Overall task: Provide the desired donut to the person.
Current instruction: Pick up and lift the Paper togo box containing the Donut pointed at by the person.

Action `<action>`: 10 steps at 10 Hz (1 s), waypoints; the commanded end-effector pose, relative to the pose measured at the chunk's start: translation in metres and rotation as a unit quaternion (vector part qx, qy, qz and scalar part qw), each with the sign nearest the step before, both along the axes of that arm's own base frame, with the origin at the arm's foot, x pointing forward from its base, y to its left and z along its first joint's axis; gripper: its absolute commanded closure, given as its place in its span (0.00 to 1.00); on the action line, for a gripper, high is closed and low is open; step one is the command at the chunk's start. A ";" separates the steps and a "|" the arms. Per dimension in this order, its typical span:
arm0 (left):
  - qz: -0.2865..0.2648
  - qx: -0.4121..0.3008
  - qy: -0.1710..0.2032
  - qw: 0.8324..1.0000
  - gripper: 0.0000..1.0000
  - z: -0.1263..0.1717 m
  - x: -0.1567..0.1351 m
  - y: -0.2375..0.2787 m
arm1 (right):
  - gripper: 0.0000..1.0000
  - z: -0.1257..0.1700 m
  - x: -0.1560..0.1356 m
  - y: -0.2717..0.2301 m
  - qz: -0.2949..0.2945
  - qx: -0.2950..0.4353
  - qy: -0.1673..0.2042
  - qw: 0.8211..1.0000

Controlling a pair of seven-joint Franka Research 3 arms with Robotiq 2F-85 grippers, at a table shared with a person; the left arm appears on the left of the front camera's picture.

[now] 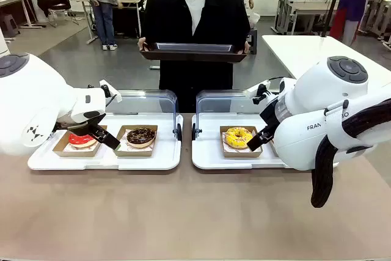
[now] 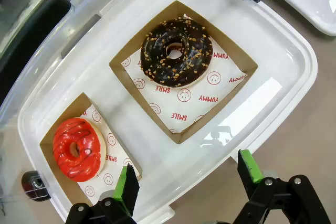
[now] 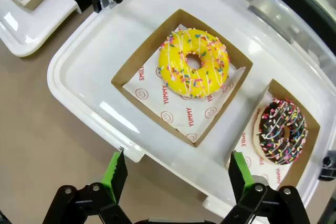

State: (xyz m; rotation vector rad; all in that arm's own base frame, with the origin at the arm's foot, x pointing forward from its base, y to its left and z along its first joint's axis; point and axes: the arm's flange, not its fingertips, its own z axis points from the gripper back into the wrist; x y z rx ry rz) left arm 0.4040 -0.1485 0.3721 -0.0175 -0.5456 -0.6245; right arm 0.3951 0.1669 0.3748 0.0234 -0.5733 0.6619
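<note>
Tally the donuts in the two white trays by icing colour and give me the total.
Red: 1, the red donut
Yellow: 1, the yellow donut
Chocolate brown: 2, the nut-topped brown donut and the brown donut with coloured sprinkles
Total: 4

4 donuts, 4 boxes, 3 trays.

left hand open wide, angled steeply downward, right hand open wide, tilted down alike

"SMILE" and "YUMMY" on paper liners
</note>
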 end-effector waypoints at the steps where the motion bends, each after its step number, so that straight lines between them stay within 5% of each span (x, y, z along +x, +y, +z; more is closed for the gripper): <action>1: 0.000 0.000 0.000 1.000 0.00 0.000 0.000 0.000 | 0.00 0.000 0.000 0.000 0.000 0.000 0.000 1.000; 10: 0.000 0.000 0.000 1.000 0.00 0.000 0.000 0.000 | 0.00 0.000 0.000 0.000 0.000 0.000 0.000 1.000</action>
